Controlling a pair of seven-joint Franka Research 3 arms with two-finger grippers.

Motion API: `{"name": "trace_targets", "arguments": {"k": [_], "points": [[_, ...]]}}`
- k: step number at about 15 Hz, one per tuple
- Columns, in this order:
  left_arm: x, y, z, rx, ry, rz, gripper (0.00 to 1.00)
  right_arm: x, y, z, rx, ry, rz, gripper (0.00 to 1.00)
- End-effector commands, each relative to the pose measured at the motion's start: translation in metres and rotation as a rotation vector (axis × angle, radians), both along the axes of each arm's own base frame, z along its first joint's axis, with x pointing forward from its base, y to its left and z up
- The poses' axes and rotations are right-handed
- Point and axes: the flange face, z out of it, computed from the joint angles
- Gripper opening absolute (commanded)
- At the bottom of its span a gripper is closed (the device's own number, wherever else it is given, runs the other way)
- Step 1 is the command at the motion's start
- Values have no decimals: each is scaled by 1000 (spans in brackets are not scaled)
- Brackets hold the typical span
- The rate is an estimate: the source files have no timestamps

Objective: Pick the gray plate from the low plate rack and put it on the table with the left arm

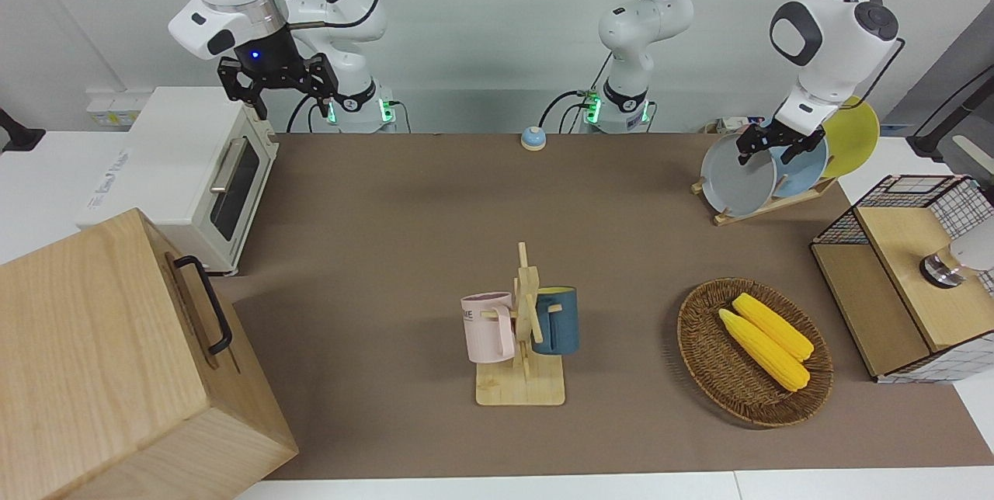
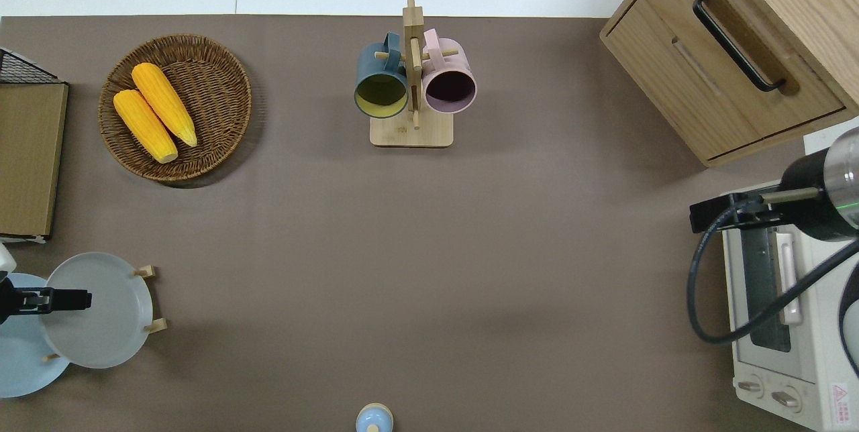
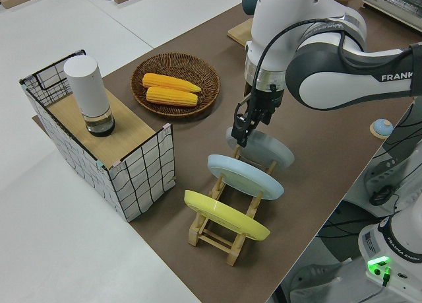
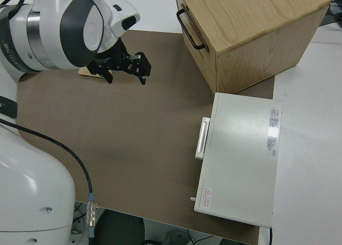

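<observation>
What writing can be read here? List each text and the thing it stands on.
"FRANK", cut off by the picture's edge: on the left arm.
"FRANKA EMIKA": on that arm's base.
Too small or blurred to read: the print on the pink mug and the labels on the toaster oven.
</observation>
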Motion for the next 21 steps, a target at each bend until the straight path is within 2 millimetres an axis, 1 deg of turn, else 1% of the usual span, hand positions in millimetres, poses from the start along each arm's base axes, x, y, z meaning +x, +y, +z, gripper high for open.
{"name": "trace_targets", "arguments": {"k": [1, 4, 6, 7, 11, 12, 14, 15, 18, 21], "points": [[-12, -1, -6, 21, -18, -9, 995, -3, 1, 3, 6, 7, 0, 990], [-12, -2, -7, 19, -17, -10, 987, -3, 1, 3, 6, 7, 2, 990], [-12, -1, -7, 18, -15, -8, 914, -2, 0, 3, 6, 5, -2, 987], [-13, -1, -9, 17, -12, -7, 823, -3, 1, 3, 6, 7, 0, 990], [-13, -2, -9, 17, -11, -7, 406, -3, 1, 3, 6, 7, 0, 990], [-13, -2, -9, 17, -11, -8, 275, -2, 0, 3, 6, 7, -2, 987], [-13, -2, -9, 17, -11, -8, 119, -2, 0, 3, 6, 7, -2, 990], [-13, -2, -9, 17, -11, -8, 13, -3, 1, 3, 6, 7, 0, 987], [-12, -7, -10, 16, -6, -19, 0, -3, 1, 3, 6, 7, 2, 990], [-12, -8, -5, 17, -8, -20, 0, -3, 1, 3, 6, 7, 0, 987]]}}
